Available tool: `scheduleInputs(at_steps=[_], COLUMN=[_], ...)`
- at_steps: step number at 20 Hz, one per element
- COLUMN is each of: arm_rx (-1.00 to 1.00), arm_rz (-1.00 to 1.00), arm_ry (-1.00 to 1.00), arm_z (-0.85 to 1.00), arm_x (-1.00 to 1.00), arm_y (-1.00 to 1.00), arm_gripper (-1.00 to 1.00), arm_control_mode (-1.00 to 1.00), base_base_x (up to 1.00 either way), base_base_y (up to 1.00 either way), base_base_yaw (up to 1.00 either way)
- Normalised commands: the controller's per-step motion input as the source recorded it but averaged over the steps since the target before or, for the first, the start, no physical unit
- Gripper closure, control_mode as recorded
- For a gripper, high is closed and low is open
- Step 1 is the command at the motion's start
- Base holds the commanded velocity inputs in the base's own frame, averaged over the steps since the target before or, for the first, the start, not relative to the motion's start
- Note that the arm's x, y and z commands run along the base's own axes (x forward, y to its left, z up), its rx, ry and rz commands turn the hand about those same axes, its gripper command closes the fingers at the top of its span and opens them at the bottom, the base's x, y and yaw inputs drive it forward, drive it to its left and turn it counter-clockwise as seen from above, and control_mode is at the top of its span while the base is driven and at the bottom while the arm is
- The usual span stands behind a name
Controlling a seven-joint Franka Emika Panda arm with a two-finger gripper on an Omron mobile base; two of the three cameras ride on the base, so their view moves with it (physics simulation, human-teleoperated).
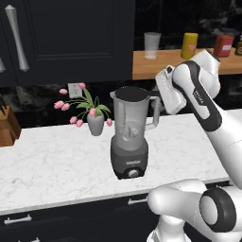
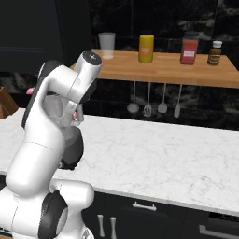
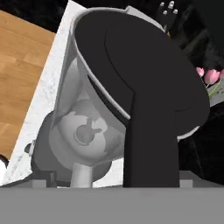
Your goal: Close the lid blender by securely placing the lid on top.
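**Operator:** Hand view puts me right over the blender [image 3: 87, 127]. The lid [image 3: 144, 78] sits across the jar mouth, maybe tilted; I can't tell if it's fully seated. My fingers stand wide apart, holding nothing.

**Colleague:** How will it handle?

**Operator:** I'd judge it light, stiff and a bit slick. Better to pinch it by the rim, or press on the flat top.

**Colleague:** Arm pose?

**Operator:** In the left base view, the blender [image 1: 130, 134] stands on the marble counter [image 1: 52, 160] beside the tulip vase [image 1: 94, 124], my wrist bent in just beside the jar's handle.
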Motion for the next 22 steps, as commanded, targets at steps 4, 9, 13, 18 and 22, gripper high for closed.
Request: scheduleInputs(at_steps=[4,9,13,18,22], arm_rx=[0.22,0.20,0.07,0.01,0.09], arm_rz=[-0.03,-0.11,-0.06,0.00,0.00], arm_ry=[-0.27,-0.27,-0.03,-0.01,-0.08], arm_z=[0.32,0.53,0.24,0.00,-0.01], arm_x=[-0.09,0.17,0.32,-0.11,-1.00], arm_y=[-0.44,-0.18,0.00,-0.26,-1.00], arm_gripper=[-1.00,-1.00,-1.00,-1.00,-1.00], arm_control_mode=[-1.00,-1.00,-1.00,-1.00,-1.00], base_base_x=[0.00,0.00,0.00,0.00,0.00], base_base_y=[0.00,0.00,0.00,0.00,0.00], base_base_yaw=[0.00,0.00,0.00,0.00,0.00])
